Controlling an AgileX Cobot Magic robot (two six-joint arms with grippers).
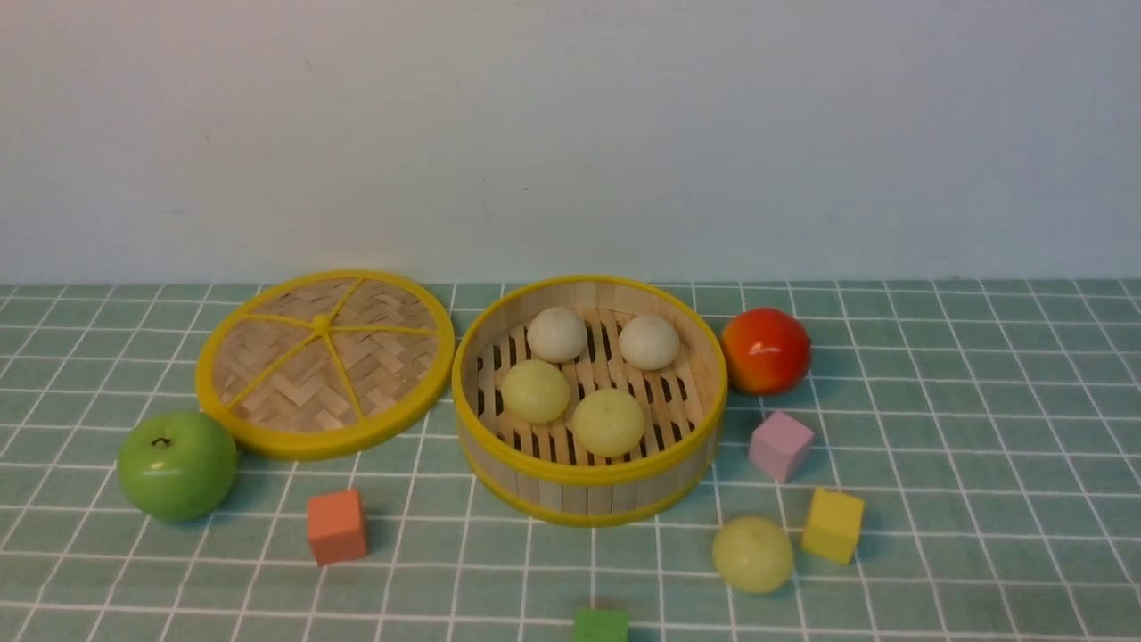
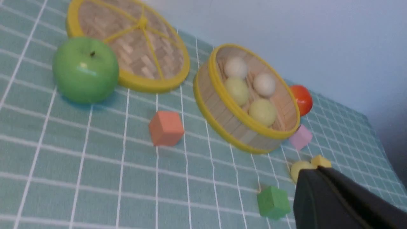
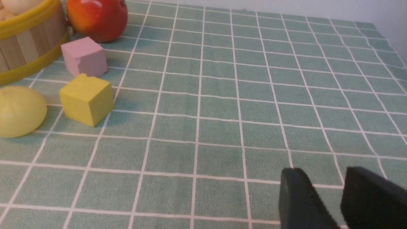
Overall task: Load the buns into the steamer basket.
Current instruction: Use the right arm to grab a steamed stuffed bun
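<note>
The steamer basket (image 1: 588,486) stands mid-table and holds two off-white buns (image 1: 557,334) (image 1: 649,341) and two pale yellow-green buns (image 1: 535,390) (image 1: 608,422). A further yellow-green bun (image 1: 752,554) lies on the cloth in front of the basket's right side, beside a yellow cube (image 1: 832,524). Neither gripper shows in the front view. In the left wrist view my left gripper (image 2: 318,168) is shut with nothing in it, and its tip covers part of that loose bun (image 2: 297,167). My right gripper (image 3: 321,174) is open over bare cloth, well apart from the loose bun (image 3: 19,111).
A flat woven lid (image 1: 325,361) lies left of the basket, with a green apple (image 1: 176,464) in front of it. A red-orange fruit (image 1: 765,350) sits at the basket's right. An orange cube (image 1: 336,526), pink cube (image 1: 780,445) and green cube (image 1: 600,624) are scattered in front.
</note>
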